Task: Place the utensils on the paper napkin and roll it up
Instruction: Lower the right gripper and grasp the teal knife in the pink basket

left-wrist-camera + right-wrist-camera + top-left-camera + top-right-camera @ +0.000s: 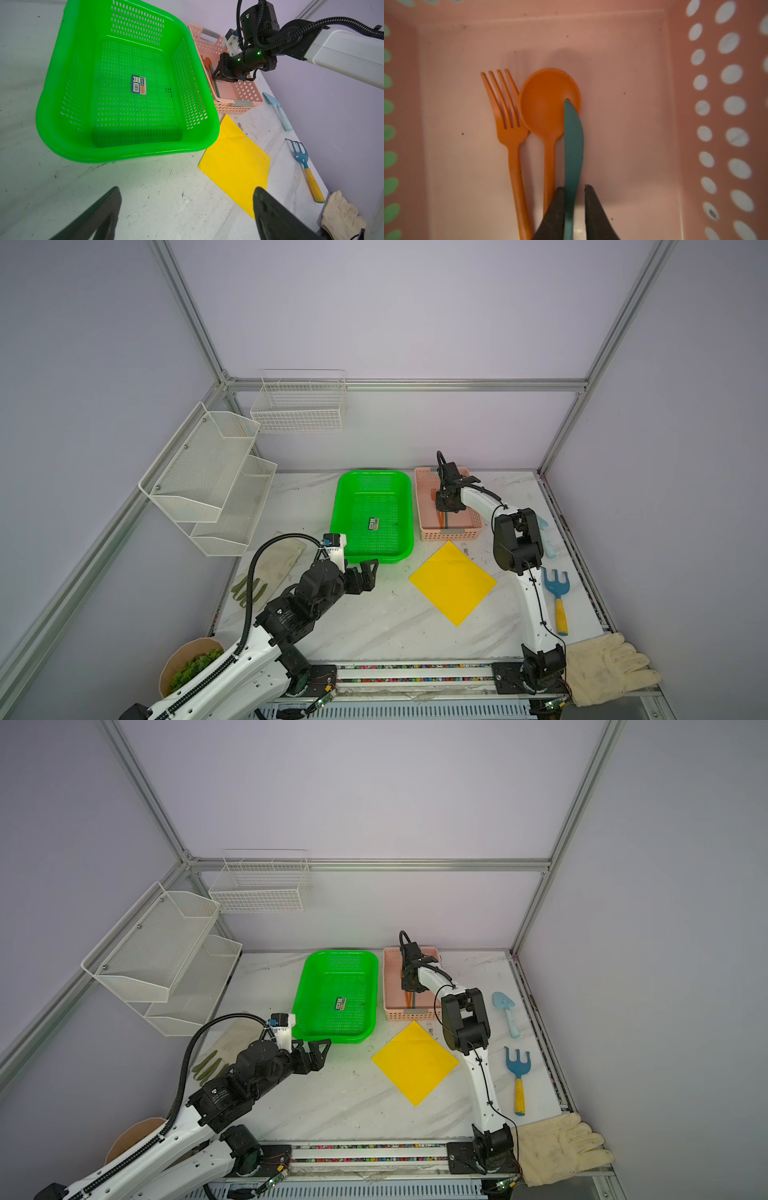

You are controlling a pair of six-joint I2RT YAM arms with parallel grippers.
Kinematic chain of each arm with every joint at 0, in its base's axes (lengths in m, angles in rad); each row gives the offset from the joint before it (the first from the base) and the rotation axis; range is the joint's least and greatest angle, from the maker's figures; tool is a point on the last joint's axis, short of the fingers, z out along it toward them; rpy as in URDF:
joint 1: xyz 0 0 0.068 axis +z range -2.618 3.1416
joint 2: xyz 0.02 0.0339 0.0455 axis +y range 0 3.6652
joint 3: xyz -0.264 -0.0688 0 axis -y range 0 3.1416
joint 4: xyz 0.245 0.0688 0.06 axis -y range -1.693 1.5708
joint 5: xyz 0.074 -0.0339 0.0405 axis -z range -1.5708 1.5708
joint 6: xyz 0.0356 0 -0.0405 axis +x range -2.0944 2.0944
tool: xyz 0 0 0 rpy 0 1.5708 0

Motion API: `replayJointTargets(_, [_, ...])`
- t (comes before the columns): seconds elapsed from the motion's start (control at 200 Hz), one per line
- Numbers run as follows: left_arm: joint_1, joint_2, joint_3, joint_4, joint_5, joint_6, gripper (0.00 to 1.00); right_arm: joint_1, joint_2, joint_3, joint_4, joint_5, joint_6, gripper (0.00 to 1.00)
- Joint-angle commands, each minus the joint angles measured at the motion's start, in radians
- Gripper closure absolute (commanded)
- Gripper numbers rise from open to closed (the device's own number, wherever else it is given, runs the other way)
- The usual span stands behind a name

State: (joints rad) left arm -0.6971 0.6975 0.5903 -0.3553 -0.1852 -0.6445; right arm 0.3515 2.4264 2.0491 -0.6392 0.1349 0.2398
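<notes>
Utensils all lay inside the pink basket (679, 83), at the back of the table (353, 626), right of the green basket (338, 506). Orange fork (508, 128) and orange spoon (548, 99) sat side by side, heads touching, handles running the same way. Teal knife (573, 141) lay along the spoon, its tip resting in the spoon bowl.

Right gripper (573, 187) was down in the pink basket, its fingers (552, 216) set narrowly apart and straddling the knife handle. One pad was against the handle and a thin gap showed at the other, so it was not clamped.

Paper napkin (453, 583) lay flat on the table, turned like a diamond, with its far corner just in front of the pink basket.

Left gripper (369, 568) hung over the table by the green basket's near rim, jaws spread wide and holding nothing, well apart from the napkin.
</notes>
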Motion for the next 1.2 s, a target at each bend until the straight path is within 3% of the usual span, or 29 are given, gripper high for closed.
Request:
replayJointTargets(0.0, [-0.005,-0.006,-0.042,0.018,-0.010,-0.009,0.03,-0.008,0.026,0.006,-0.008,-0.005,0.017,0.76])
replayJointTargets(0.155, [-0.005,-0.007,-0.042,0.015,-0.012,-0.008,0.03,-0.010,0.035,0.009,-0.017,-0.010,0.018,0.73])
replayJointTargets(0.72, [-0.006,-0.024,-0.035,-0.006,-0.021,-0.009,0.04,-0.019,0.035,0.000,-0.007,-0.029,0.013,0.92])
replayJointTargets(1.195, [-0.010,-0.023,-0.006,-0.014,-0.018,0.003,0.05,-0.021,-0.027,0.025,0.001,-0.027,0.004,0.94])
